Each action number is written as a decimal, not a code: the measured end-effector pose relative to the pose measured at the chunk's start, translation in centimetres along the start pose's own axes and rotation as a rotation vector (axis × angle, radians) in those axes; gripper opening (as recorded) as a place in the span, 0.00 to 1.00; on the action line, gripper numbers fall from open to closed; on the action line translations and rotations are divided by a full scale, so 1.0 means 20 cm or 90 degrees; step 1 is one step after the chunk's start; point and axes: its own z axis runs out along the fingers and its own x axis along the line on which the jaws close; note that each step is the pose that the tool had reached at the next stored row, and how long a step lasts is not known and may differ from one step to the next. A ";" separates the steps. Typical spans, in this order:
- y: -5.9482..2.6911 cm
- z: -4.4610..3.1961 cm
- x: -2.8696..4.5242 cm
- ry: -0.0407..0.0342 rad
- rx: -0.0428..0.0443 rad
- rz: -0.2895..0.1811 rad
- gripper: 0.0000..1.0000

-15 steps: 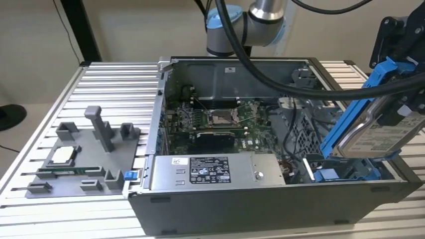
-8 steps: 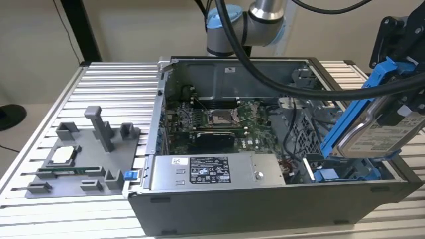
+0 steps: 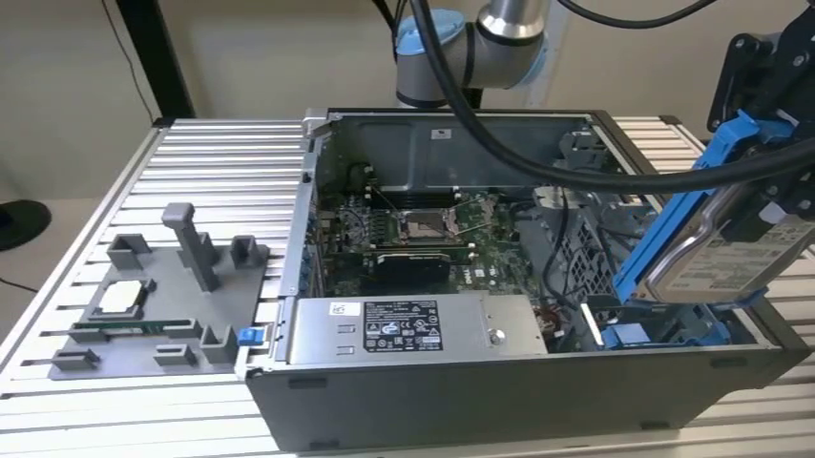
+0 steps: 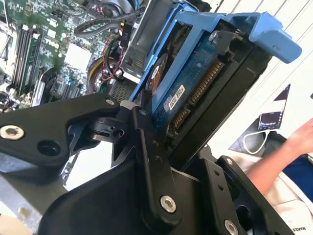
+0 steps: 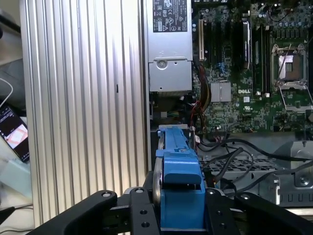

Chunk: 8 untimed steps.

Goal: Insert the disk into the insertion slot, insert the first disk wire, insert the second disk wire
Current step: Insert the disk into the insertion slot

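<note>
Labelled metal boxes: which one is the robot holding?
The blue-framed disk, clamped tilted in the gripper; the grey power-supply box lies inside the case.

**A robotics lab bench**

I work in a robotics lab. My bench is a ribbed aluminium table (image 3: 204, 162) built of slotted profiles, set before a plain beige wall (image 3: 255, 57). Toward the exterior view's right lies an open computer case (image 3: 510, 391), with its motherboard (image 3: 421, 224) and grey power-supply box (image 3: 407, 329) laid bare. At the exterior view's left sits a grey plastic fixture (image 3: 166, 305) with upright posts, holding small computer parts. My own arm (image 3: 471, 43) rises at the far side, hung with black cables, and my gripper (image 5: 181, 210) is clamped on the disk (image 3: 720, 253). Off the table's edge, the second wrist view shows a person's forearm (image 4: 288, 147). The first wrist view shows a phone (image 5: 14, 132).
</note>
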 end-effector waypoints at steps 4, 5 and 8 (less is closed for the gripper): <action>0.000 0.000 0.000 -0.0001 0.0000 0.003 0.00; 0.000 0.002 0.000 -0.0001 0.0000 0.003 0.00; 0.000 0.005 0.000 -0.0002 0.0000 0.003 0.00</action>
